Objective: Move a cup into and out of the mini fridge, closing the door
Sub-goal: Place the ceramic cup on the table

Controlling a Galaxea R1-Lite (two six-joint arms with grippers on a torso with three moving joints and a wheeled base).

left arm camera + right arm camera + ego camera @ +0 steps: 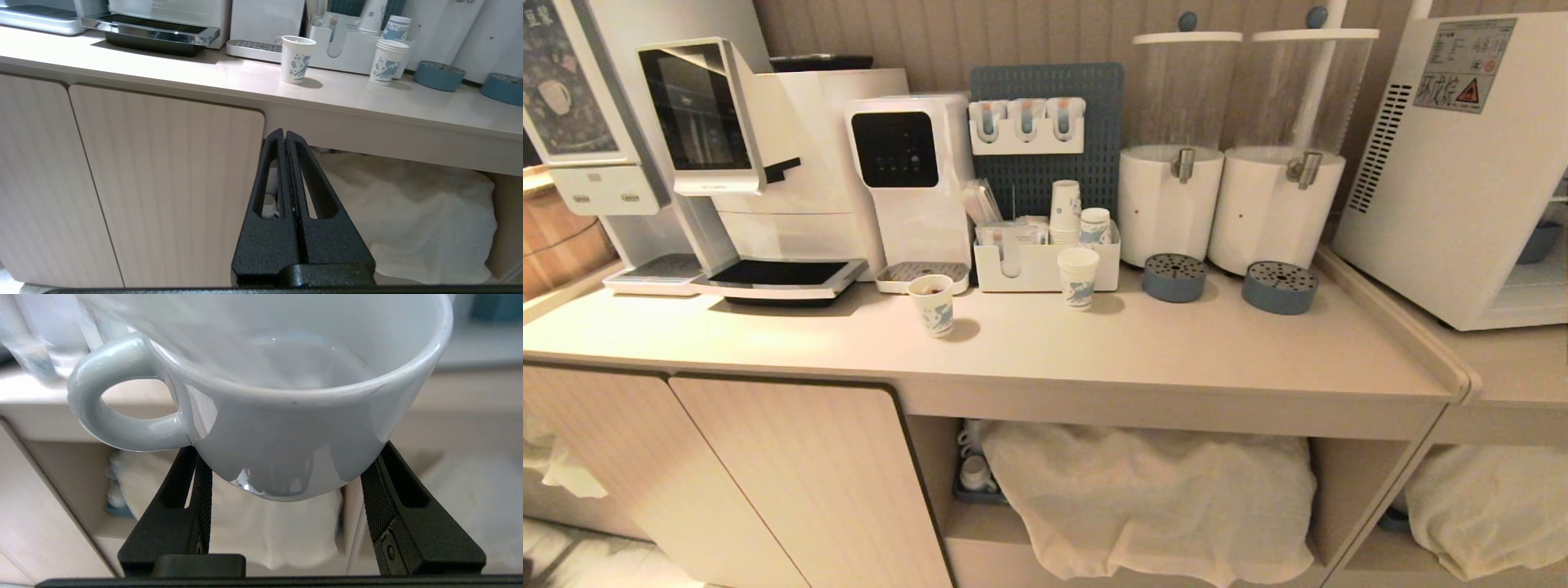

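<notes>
My right gripper is shut on the cup, a plain white mug. Its black fingers press on either side of the mug's lower body, and the loop handle sticks out sideways. The gripper holds the mug in front of the counter, level with the open shelf below it. The mini fridge stands on the counter at the far right, showing its vented side and warning sticker. Its front is cut off by the picture's edge, so the door is out of view. My left gripper is shut and empty, low before the cabinet front. Neither arm shows in the head view.
On the counter stand two patterned paper cups, a coffee machine, a cup organiser and two white drink dispensers. A white cloth fills the open shelf below, next to a beige cabinet door.
</notes>
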